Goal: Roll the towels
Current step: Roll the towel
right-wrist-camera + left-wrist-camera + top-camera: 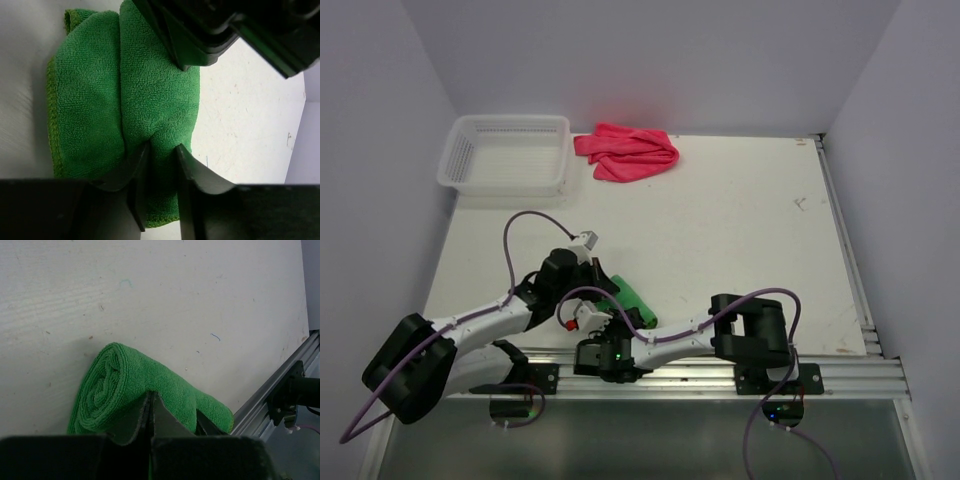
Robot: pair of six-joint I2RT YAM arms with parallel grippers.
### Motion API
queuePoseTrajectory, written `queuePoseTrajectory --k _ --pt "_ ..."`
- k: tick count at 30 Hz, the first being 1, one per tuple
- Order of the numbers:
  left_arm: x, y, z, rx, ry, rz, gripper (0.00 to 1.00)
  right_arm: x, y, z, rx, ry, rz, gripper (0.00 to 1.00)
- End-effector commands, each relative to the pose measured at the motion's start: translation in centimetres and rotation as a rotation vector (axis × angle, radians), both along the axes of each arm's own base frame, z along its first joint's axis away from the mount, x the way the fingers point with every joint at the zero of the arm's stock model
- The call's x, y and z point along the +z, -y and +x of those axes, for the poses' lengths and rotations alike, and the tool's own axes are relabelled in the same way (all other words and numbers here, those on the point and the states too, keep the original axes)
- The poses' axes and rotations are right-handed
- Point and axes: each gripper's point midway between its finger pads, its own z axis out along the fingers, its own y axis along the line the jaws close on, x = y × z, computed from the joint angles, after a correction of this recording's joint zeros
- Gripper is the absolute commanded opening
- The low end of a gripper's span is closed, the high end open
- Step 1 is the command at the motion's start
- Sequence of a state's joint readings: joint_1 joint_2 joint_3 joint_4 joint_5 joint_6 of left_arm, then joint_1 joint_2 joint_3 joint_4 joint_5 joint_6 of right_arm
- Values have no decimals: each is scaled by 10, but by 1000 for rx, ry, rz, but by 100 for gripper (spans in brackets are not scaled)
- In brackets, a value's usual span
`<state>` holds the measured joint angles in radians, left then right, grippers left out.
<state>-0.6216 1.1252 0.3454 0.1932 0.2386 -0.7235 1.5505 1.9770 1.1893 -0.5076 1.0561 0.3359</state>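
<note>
The green towel (632,301) lies as a roll near the table's front edge, its spiral end (102,392) facing the left wrist view. My left gripper (151,396) is shut, jaws together with nothing between them, and its tips press against the side of the roll. My right gripper (162,148) reaches in from the other side and is slightly open around a raised fold of the green towel (125,95). In the top view both grippers crowd the roll, the left (603,283) and the right (600,320). The pink-red towel (626,153) lies crumpled at the far edge.
A white mesh basket (506,152) stands at the back left, beside the pink-red towel. The aluminium rail (720,372) runs along the near edge just in front of the roll. White walls close in the table on three sides.
</note>
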Motion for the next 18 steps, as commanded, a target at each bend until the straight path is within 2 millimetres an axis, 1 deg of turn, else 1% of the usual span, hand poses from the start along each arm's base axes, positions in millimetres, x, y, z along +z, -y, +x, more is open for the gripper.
queuePoseTrajectory --k 1,3,5,7,8,12,13,14,15,16,17,18 --pt "-11 -2 2 13 5 15 0 -11 2 -10 22 -83 16 31" --pt "-21 -5 0 19 -16 38 0 -9 -1 -12 31 -103 53 34" --pt "-29 -8 -2 31 -35 54 0 1 -4 -15 36 -126 116 39" --pt "-33 -11 -5 36 -41 57 0 10 -8 -17 39 -143 177 42" --pt "-37 -13 -8 39 -49 61 0 21 -8 -17 41 -145 215 43" --pt "-43 -17 -13 47 -59 61 0 45 -11 -22 62 -179 341 46" --pt "-44 -17 -14 45 -62 60 0 46 -9 -23 61 -186 357 47" --pt "-47 -19 -16 48 -68 62 0 48 -10 -26 71 -212 384 48" --pt "-47 -19 -17 48 -69 60 0 59 -13 -25 70 -224 447 48" --pt "-49 -19 -18 47 -72 61 0 58 -9 -25 71 -242 463 48" --pt "-50 -20 -19 50 -74 60 0 63 -12 -29 90 -292 507 50" --pt "-51 -20 -20 49 -76 60 0 65 -13 -24 74 -328 561 51"
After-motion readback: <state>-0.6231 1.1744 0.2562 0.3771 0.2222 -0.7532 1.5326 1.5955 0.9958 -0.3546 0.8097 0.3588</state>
